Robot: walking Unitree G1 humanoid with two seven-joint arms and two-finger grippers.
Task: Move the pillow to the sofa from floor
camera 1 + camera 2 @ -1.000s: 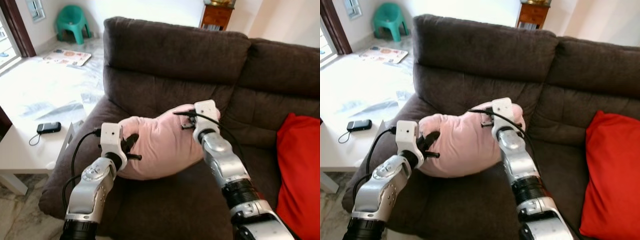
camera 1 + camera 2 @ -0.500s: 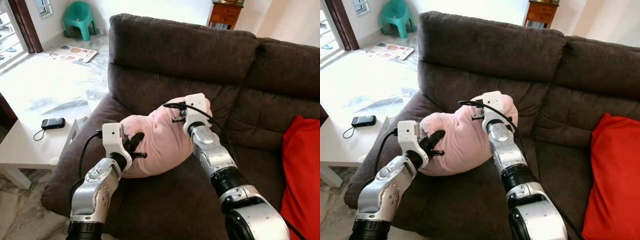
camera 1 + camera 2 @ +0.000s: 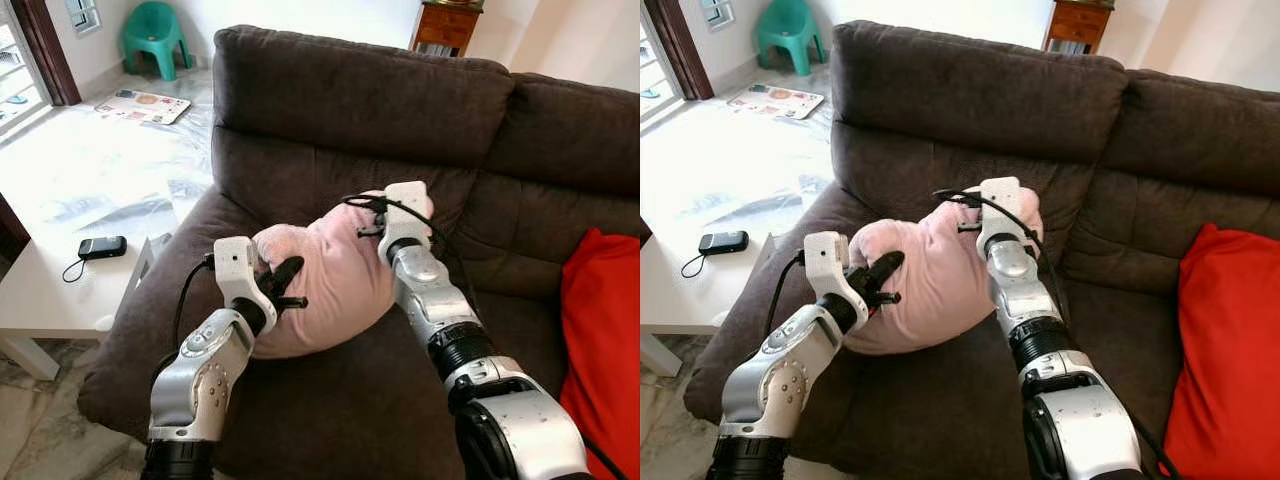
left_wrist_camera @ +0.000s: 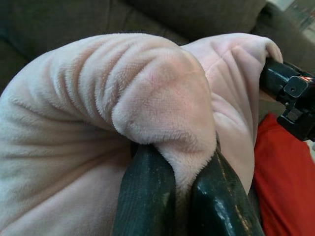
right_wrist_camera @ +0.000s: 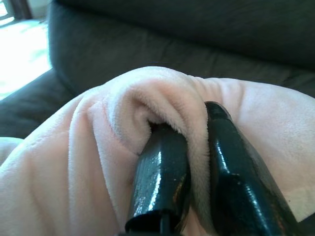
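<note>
Both silver arms reach forward, bent at the elbows. The left gripper (image 4: pixel 179 184) has its two black fingers squeezed tight on a fold of the pink pillow (image 3: pixel 330 280) at its left end. The right gripper (image 5: pixel 189 169) pinches another fold at the pillow's top right end, with its wrist tipped downward.

Bright daylight glares off the floor (image 3: pixel 100 165); wrist views slightly soft.
</note>
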